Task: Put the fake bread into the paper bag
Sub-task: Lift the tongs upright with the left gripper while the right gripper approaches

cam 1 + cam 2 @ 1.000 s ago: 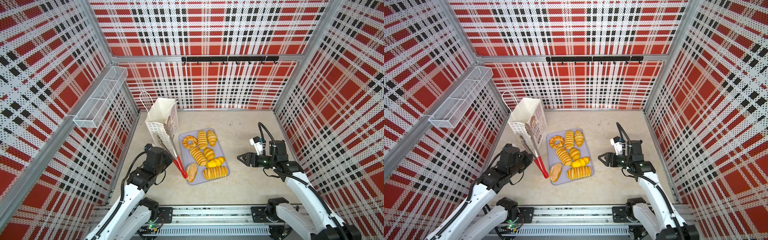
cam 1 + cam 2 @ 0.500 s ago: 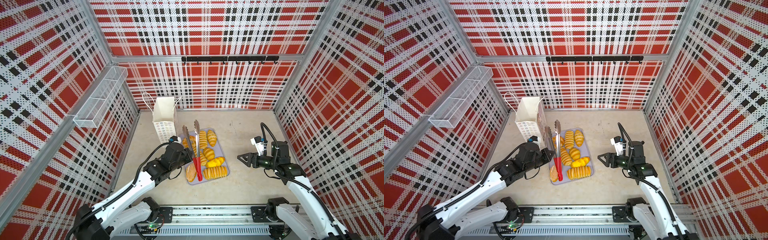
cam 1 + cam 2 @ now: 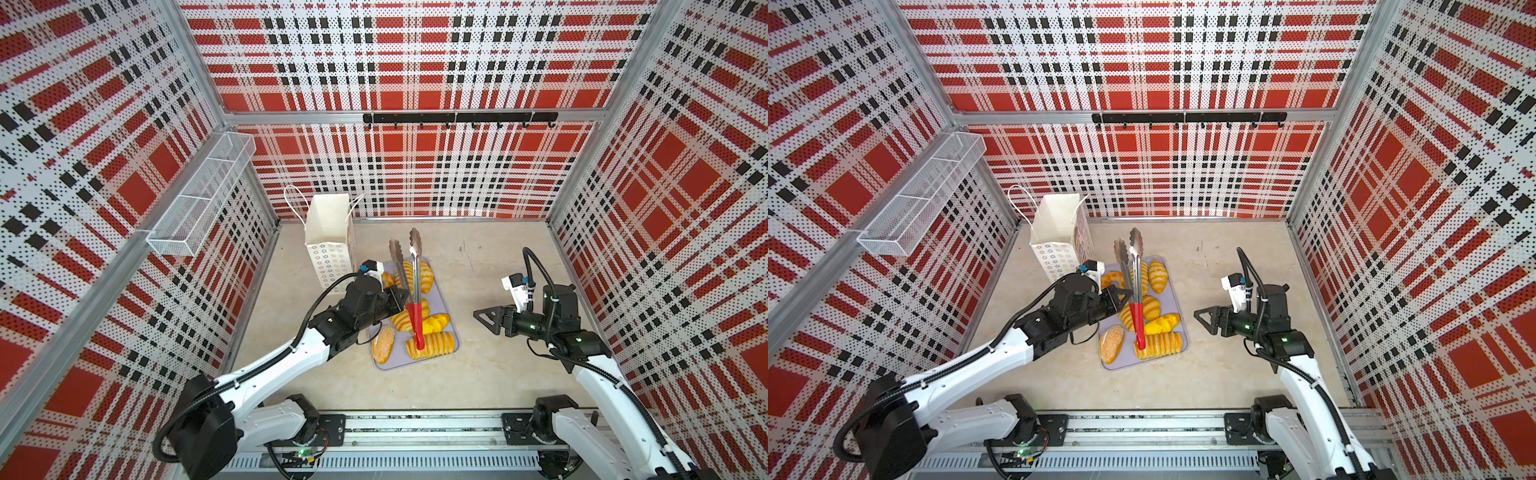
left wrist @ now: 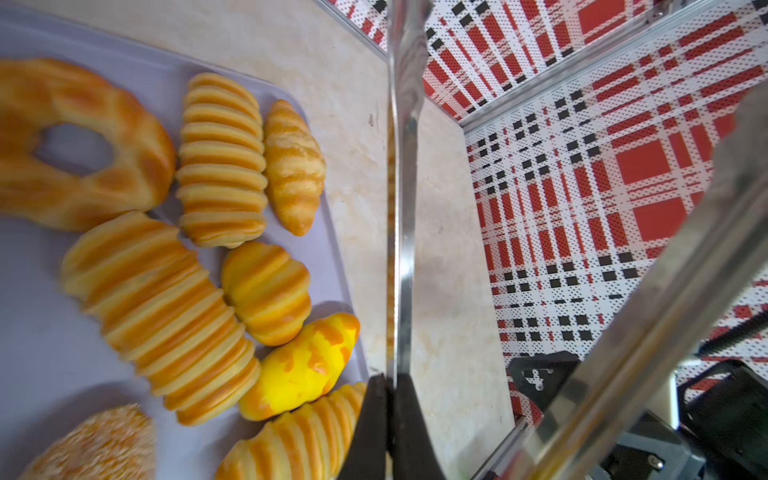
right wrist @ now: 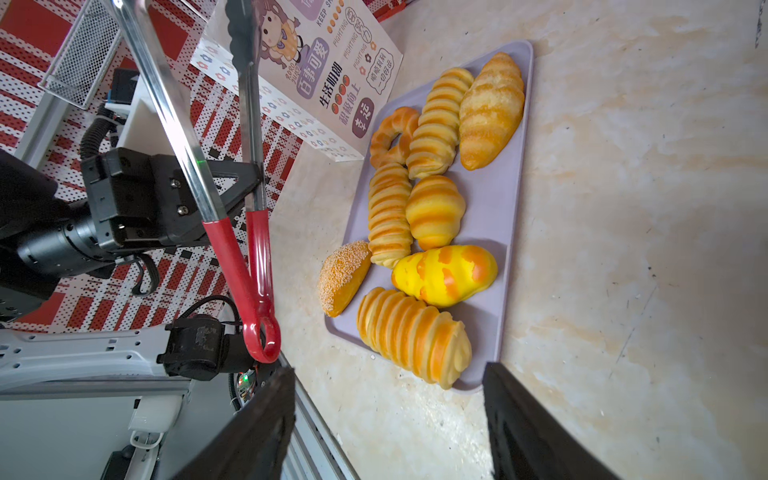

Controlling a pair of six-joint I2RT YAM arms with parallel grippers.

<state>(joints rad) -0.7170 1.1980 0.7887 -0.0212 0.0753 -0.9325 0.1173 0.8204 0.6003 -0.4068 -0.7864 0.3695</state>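
Right wrist view: left jaws clamp tongs (image 5: pixel 258 249), right jaws spread wide.

bread (image 5: pixel 434 212) on tray (image 5: pixel 494 199), bag (image 3: pixel 330 224) behind left

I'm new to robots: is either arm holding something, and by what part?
The left gripper holds the red-handled tongs by one metal arm, just above the red handle. The right gripper is open and empty.

Cannot see down to the bottom of the paper bag (image 3: pixel 328 216) or most of the ring bread (image 3: pixel 387 279) behind the left tool (image 3: pixel 405 296) in both top views, and, in the left wrist view, only blurred tongs (image 4: pixel 402 208) and an edge-cropped seeded bread (image 4: pixel 95 444).
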